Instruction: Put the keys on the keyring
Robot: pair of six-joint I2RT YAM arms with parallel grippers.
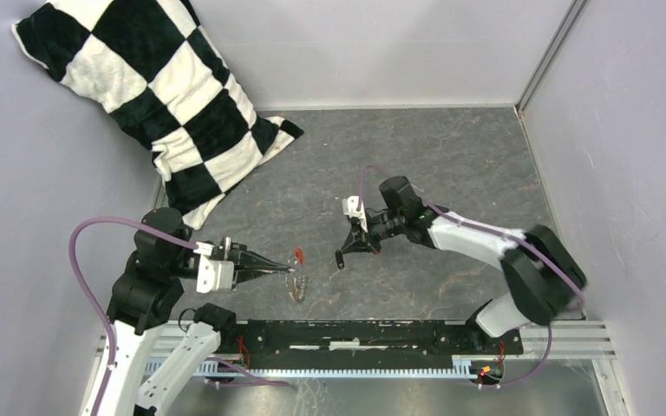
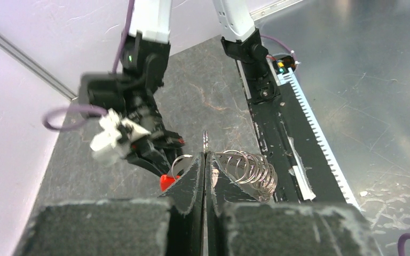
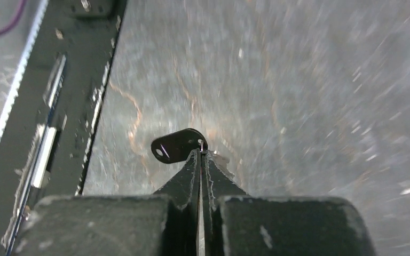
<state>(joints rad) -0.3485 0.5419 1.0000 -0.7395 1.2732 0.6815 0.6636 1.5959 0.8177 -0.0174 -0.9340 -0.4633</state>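
Key [image 3: 179, 145] is pinched by its blade in your fully closed right gripper [image 3: 200, 156], well below the ring [image 2: 205, 140], which your left gripper [image 2: 205, 160] clamps upright. Line the head's hole up with the wire and close in slowly.

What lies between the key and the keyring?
Nothing: the top view shows only bare table between the key, held by the right gripper, and the keyring, held by the left gripper.

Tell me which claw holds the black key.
The right claw, pinching the black-headed key; the left claw grips the keyring instead.
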